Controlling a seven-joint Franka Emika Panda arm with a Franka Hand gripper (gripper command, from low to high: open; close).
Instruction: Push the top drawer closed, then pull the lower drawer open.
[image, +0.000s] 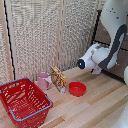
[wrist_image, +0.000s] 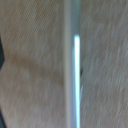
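Down the middle of the wrist view, blurred silver bar handle (wrist_image: 74, 65), brown wood behind

The arm (image: 111, 45) stands by woven panels; the wrist view's silver bar (wrist_image: 74, 65) is blurred.

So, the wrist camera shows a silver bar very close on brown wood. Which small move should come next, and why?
Probably ease slowly straight ahead. In the wrist view the silver bar handle runs down the middle of the frame against the brown wood front, blurred, so the arm is very near it. Which drawer this is, I cannot tell; the pincer is open.
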